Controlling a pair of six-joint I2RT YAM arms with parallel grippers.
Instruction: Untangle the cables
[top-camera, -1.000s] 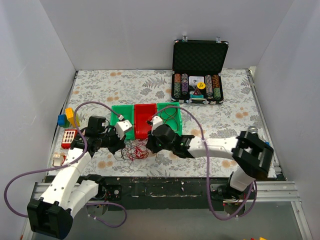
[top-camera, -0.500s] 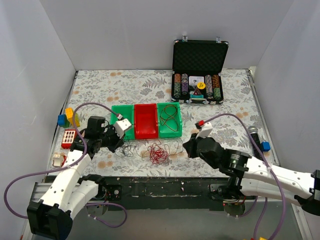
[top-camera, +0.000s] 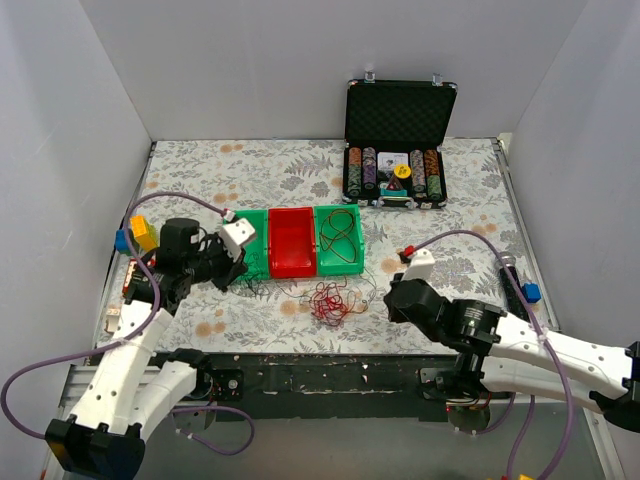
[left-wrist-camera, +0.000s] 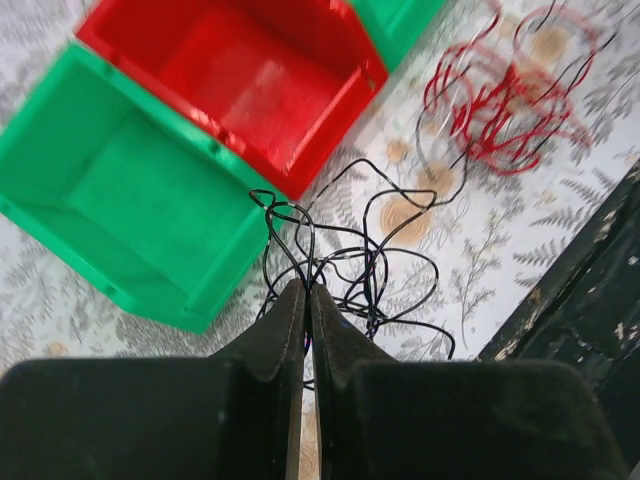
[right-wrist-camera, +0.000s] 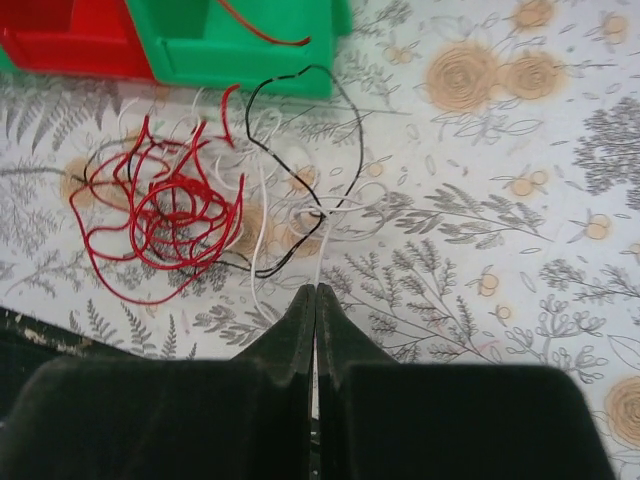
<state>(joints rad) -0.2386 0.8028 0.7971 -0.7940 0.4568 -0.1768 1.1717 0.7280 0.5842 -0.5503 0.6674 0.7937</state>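
The cables lie in front of the bins. A red tangle (top-camera: 328, 300) sits on the floral cloth, also in the right wrist view (right-wrist-camera: 165, 215) and the left wrist view (left-wrist-camera: 500, 100). My left gripper (top-camera: 232, 266) is shut on a black cable (left-wrist-camera: 372, 262) whose loops hang from the fingertips (left-wrist-camera: 292, 300) by the left green bin (left-wrist-camera: 120, 200). My right gripper (top-camera: 389, 299) is shut on a white cable (right-wrist-camera: 320, 235), which runs from its tip (right-wrist-camera: 316, 291) into the tangle together with a black strand (right-wrist-camera: 300, 78). Another red-brown cable lies in the right green bin (top-camera: 340, 236).
A red bin (top-camera: 291, 243) stands between the two green bins (top-camera: 252, 245). An open black case of poker chips (top-camera: 397, 150) stands at the back. Yellow and blue blocks (top-camera: 136, 234) lie at the left edge. The table's dark front edge (top-camera: 330, 365) is close to the tangle.
My right arm has pulled back from the bins to the right, drawing the white cable and red tangle with it. My left gripper has moved up with the black cable.
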